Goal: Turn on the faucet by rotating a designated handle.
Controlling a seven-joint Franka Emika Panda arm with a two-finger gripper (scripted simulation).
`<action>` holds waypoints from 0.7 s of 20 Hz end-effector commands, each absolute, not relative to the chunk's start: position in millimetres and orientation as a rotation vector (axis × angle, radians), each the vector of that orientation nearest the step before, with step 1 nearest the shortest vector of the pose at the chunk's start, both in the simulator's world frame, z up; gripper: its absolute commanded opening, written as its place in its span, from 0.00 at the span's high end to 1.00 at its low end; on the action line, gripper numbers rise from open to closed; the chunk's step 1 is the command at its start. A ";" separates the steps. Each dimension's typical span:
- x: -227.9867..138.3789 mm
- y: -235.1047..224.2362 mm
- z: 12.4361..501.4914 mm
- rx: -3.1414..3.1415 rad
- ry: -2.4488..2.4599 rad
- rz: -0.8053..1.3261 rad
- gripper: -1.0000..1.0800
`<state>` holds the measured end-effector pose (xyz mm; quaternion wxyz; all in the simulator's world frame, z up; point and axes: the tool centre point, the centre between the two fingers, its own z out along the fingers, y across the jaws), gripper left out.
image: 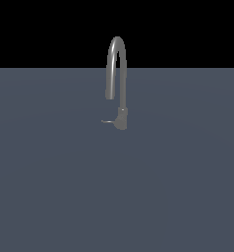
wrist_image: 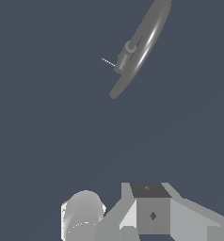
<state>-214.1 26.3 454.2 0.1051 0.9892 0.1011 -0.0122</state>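
Faucet [image: 120,88] at the middle of the exterior view, upright on a flat slate-grey surface [image: 50,187]; you see its thin gooseneck spout rise from a short, thicker cylindrical base, arch over, and come down on the exterior view's left, its open end hanging above the surface; handle [image: 107,121], a slim grey lever, projects sideways from the base toward the exterior view's left, roughly level and close to the surface; nothing touches the faucet or the handle in this view, and the arm does not appear in it.

In the wrist view you look down on the same faucet [wrist_image: 142,44] from above and well away, so that the spout reads as a long bright arc; the handle [wrist_image: 108,61] shows as a fine pale sliver sticking out beside the base; white and grey parts of the arm [wrist_image: 151,214] fill the near edge of the picture, well apart from the faucet; you cannot tell whether the claw is spread or pressed together, as its fingertips are not visible.
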 end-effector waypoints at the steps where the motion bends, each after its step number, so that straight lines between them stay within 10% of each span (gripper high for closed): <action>1: -202.8 31.4 443.9 2.840 0.391 -0.045 1.00; 14: -149.9 58.0 381.2 2.393 0.819 -0.085 1.00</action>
